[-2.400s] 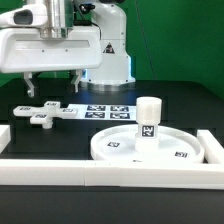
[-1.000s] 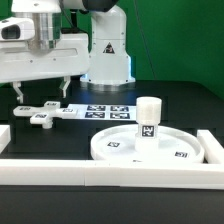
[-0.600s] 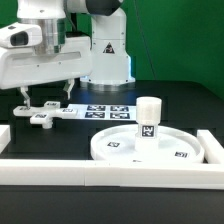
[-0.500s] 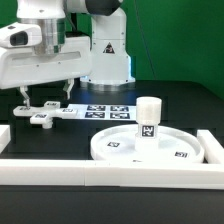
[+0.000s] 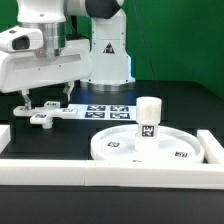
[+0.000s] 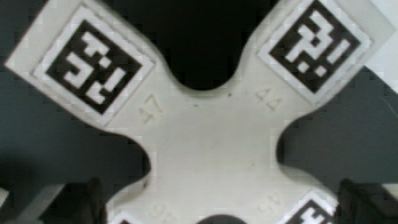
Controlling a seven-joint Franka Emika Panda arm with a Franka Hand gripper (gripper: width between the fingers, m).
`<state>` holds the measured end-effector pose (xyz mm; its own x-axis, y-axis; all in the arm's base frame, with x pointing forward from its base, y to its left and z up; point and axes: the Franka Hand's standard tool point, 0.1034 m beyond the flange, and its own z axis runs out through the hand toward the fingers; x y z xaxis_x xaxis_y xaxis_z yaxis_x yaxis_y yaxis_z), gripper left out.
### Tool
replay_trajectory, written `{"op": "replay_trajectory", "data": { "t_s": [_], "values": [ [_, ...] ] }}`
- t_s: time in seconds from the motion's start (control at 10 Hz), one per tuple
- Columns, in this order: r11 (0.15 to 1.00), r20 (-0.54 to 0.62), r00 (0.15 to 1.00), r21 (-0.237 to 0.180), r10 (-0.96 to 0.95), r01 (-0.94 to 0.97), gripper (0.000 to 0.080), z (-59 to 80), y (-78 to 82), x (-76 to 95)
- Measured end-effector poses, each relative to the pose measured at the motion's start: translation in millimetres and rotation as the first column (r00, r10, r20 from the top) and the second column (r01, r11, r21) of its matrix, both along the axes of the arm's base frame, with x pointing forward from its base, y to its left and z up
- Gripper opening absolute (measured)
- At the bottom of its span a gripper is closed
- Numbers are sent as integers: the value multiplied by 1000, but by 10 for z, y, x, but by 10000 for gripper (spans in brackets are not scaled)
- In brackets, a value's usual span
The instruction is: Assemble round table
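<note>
The white cross-shaped foot stands on its short stem on the black table at the exterior view's left. It fills the wrist view, with two tagged arms showing in full and two more in part. My gripper is open just above the foot, one finger on each side of it and not touching it. In the wrist view the gripper has its dark fingertips at either side of the foot's middle. The large rimmed disc lies at the front right. The short tagged cylinder leg stands upright on it.
The marker board lies flat behind the disc, right of the foot. White border walls run along the front, the left and the right. The robot base stands at the back.
My gripper has moved left and down from a little higher to just over the cross-shaped foot. It stays open. The disc, leg and foot have not moved.
</note>
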<state>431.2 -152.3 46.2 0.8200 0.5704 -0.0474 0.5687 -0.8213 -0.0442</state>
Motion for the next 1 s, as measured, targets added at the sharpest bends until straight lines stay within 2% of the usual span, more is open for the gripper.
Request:
{"op": "replay_trajectory", "data": {
  "t_s": [1.0],
  "values": [
    [1000,-31,1000,5,-1,2,649,-138,-13,-93]
  ]
}}
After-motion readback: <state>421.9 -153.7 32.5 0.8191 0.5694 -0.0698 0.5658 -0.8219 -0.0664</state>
